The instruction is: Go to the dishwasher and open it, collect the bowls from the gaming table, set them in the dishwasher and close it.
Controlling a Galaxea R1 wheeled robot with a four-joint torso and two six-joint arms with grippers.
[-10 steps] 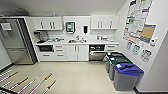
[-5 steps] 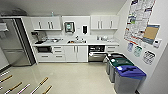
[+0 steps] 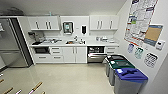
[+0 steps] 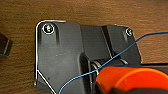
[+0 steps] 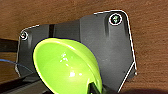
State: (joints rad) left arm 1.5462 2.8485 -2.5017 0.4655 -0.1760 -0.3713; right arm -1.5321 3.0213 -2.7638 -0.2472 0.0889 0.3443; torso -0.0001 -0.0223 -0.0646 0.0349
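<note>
Under the counter at the far wall is the dishwasher (image 3: 96, 57), dark inside above its stainless door, which looks folded down. In the right wrist view a yellow-green bowl (image 5: 62, 65) hangs tilted and close, and a dark finger (image 5: 93, 88) of my right gripper (image 5: 96, 89) clamps its rim. An orange bowl (image 4: 132, 78) shows in the left wrist view, with my left gripper (image 4: 110, 89) shut on its edge. A thin blue cable (image 4: 117, 56) runs across in front of it. The gaming table is mostly out of view.
A steel fridge (image 3: 10, 45) stands at the left. White cabinets and a sink counter (image 3: 75, 43) line the back wall. Three bins, the nearest blue-lidded (image 3: 130, 75), stand along the right wall under posters. Pale floor (image 3: 70, 77) lies ahead. Wooden-tipped rods (image 3: 35, 87) poke in at the lower left.
The whole head view has shifted slightly, with the bins sliding lower and right: the camera has moved a little nearer the kitchenette. Nothing in the room itself has moved.
</note>
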